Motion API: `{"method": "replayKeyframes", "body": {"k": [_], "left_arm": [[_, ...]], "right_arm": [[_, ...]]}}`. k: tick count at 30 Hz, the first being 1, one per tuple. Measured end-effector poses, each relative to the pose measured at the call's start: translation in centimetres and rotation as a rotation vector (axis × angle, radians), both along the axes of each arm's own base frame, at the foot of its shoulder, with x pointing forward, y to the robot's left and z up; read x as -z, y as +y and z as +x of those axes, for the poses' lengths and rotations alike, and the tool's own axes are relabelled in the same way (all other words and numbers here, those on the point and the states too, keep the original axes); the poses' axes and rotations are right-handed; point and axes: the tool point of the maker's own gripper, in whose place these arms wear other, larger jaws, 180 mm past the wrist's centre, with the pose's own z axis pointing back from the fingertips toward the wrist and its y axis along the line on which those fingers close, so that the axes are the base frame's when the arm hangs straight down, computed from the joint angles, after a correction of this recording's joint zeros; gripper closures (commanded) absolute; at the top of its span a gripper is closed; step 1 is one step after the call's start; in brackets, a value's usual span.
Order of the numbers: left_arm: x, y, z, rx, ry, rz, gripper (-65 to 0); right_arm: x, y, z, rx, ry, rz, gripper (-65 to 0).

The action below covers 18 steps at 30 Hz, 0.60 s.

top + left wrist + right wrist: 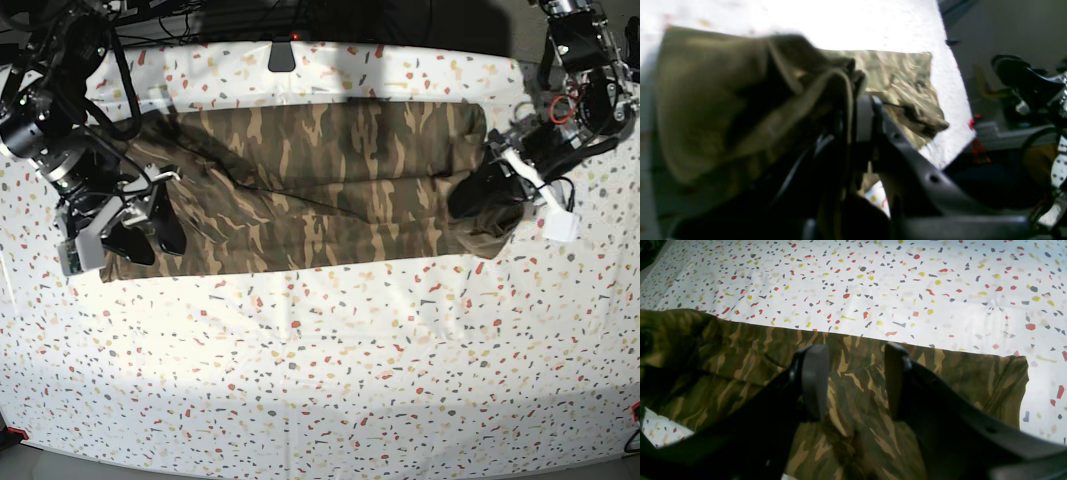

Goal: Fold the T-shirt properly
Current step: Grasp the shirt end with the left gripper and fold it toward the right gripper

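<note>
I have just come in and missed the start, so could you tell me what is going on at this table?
A two-armed robot is folding a large camouflage cloth T-shirt, which lies as a long band across the white speckled table. The left tool is shut on a bunched end of the shirt, lifting it slightly. The right tool is open, its fingers poised over the other end with cloth visible between them, gripping nothing. The fold is clearly unfinished.

camouflage t-shirt (320, 185) lies folded into a long band across the speckled table, one end bunched.
</note>
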Motion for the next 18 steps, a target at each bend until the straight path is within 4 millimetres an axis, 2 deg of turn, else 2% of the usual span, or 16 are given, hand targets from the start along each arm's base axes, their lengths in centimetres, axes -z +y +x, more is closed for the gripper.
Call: {"method": "replayKeyframes", "body": {"k": [5,8,13,18], "left_arm": [[0.8,-6.5,-0.6,0.133,0.000,0.006,0.0],[1.2,-9.2,-0.4,0.158,-0.019,0.047,0.0],[2.9,-11.1,0.3,0.139,-0.048,0.195,0.0],[3.4,-12.9,0.4,0.150,-0.113,0.295,0.0]], "right_arm": [[0.0,0.0,0.0,0.000,0.000,0.000,-27.8],[0.0,0.0,0.0,0.000,0.000,0.000,-27.8],[0.0,0.0,0.0,0.000,0.000,0.000,-27.8],[0.0,0.0,0.0,0.000,0.000,-0.001,-27.8]]}}
